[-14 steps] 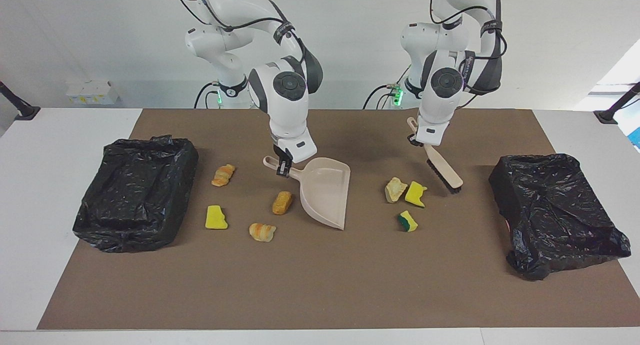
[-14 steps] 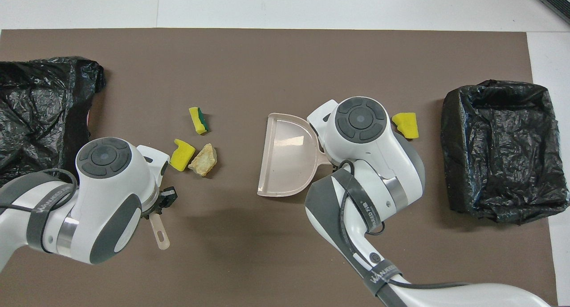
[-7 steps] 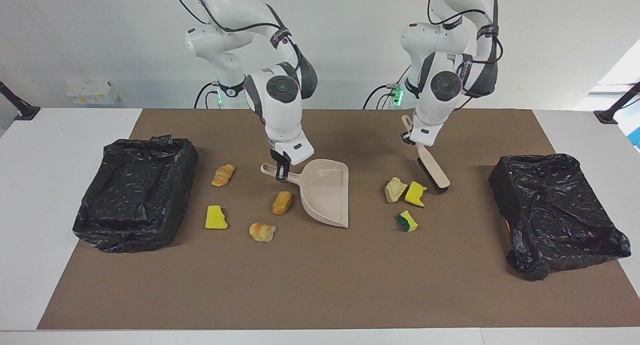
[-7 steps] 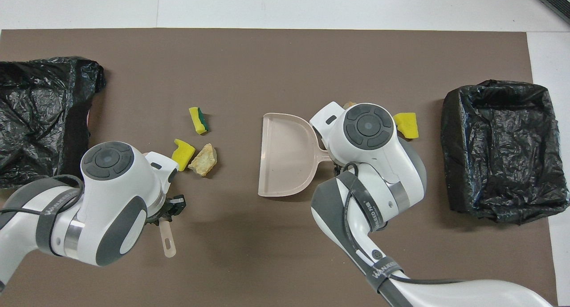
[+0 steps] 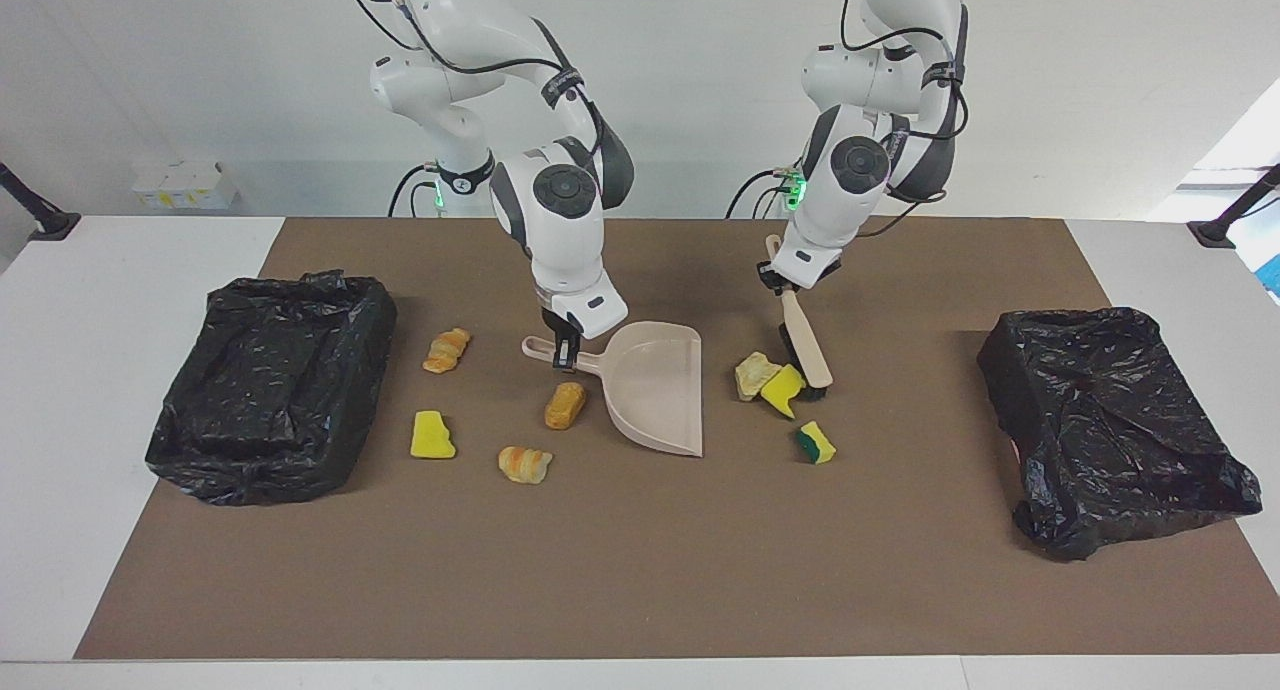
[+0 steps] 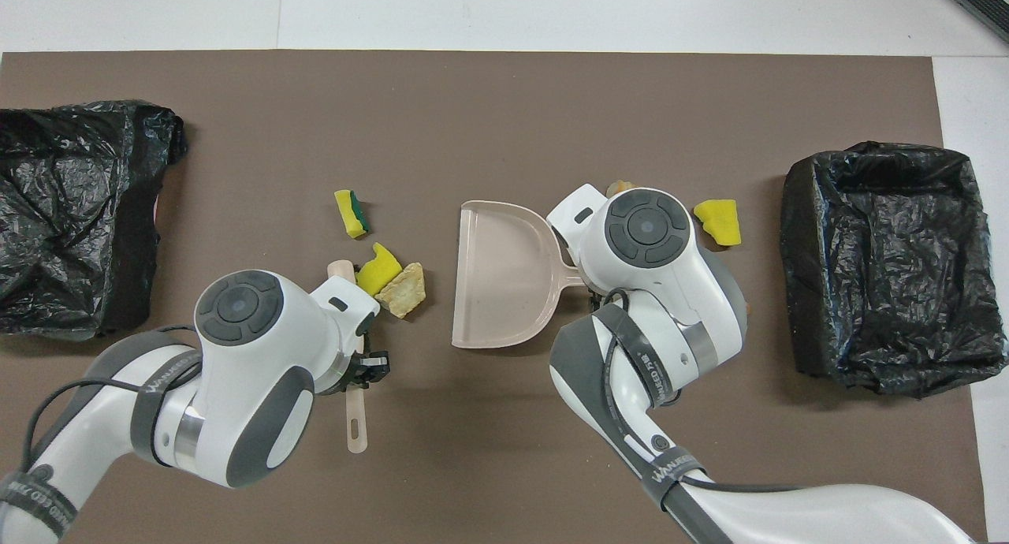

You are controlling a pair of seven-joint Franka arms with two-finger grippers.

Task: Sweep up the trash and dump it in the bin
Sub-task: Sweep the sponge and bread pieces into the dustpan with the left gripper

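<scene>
A: What does each end effector hold?

B: The right end effector is clenched on the handle of the beige dustpan, which rests on the brown mat of the counter. The left end effector is clenched on the handle of the hand brush.

A: Taking the dustpan as the mark, where is the trash?

B: Toward the left arm's end from it, the brush bristles touch a yellow sponge chunk that presses against a tan piece, both near the pan's open mouth. A green-sided sponge lies apart, farther from the robots. Toward the right arm's end lie an orange piece just beside the pan, a striped pastry piece, a yellow chunk and another pastry piece.

A: And the containers?

B: The dustpan holds nothing. A black-lined bin sits at the right arm's end of the mat and another black-lined bin at the left arm's end; I see no trash in either.
</scene>
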